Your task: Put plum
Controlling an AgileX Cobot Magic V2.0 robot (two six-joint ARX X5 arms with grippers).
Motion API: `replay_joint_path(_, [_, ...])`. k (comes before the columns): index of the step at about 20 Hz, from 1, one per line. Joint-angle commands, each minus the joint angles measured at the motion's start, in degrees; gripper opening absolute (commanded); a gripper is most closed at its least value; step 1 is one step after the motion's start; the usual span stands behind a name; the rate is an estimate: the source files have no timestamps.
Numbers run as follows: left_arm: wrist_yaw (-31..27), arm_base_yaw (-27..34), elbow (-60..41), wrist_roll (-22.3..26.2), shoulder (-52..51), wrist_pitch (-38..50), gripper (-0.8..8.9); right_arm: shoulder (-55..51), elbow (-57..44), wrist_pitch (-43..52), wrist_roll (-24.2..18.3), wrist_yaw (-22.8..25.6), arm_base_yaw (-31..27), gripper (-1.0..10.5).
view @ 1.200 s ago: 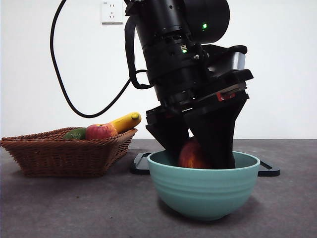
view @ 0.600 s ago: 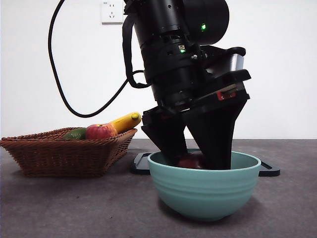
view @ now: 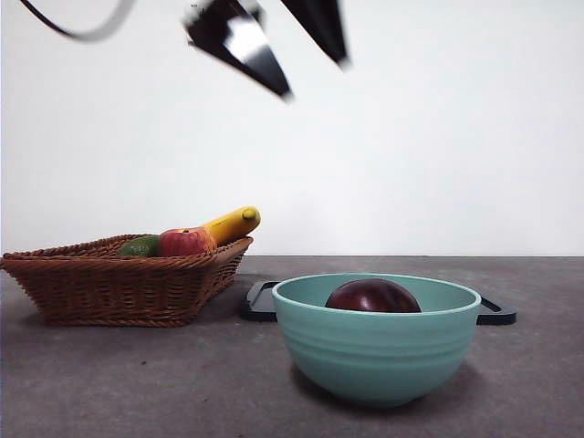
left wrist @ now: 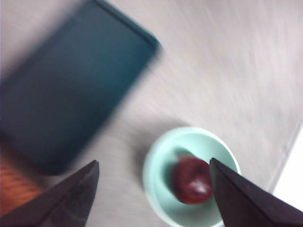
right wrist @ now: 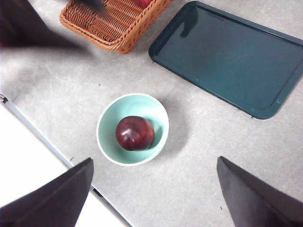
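Plum (view: 372,296) resting inside mint bowl (view: 376,345), well below left gripper (left wrist: 152,189), jaws spread wide and empty, high above the table. Right gripper (right wrist: 154,189) likewise wide and empty, well above bowl. Basket (view: 119,283) and dark tray (right wrist: 232,56) off to the side. Placement apparently done; only withdrawal remaining.

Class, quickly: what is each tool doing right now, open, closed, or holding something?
Left tool: open, holding nothing, high above the plum in the bowl.
Right tool: open, holding nothing, also above the bowl.
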Motion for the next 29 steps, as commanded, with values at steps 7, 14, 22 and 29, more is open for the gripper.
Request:
replay_joint_path(7, [1.14, 13.64, -4.94, -1.7, -20.46, -6.34, 3.75, 0.48, 1.09, 0.96, -0.44, -0.02, 0.26, 4.2])
replay_joint_path(14, [10.8, 15.54, -29.24, -3.08, -37.42, -5.99, 3.74, 0.48, 1.07, 0.96, -0.42, -0.02, 0.26, 4.2])
replay_joint_path(22, [21.88, 15.54, -38.07, -4.24, -43.1, -6.12, 3.73, 0.48, 1.03, 0.2, 0.0, -0.07, 0.26, 4.2])
replay_joint_path(29, [21.88, 15.54, -38.07, -4.22, -43.1, -6.05, 3.73, 0.85, 0.92, -0.87, 2.34, -0.24, 0.42, 4.2])
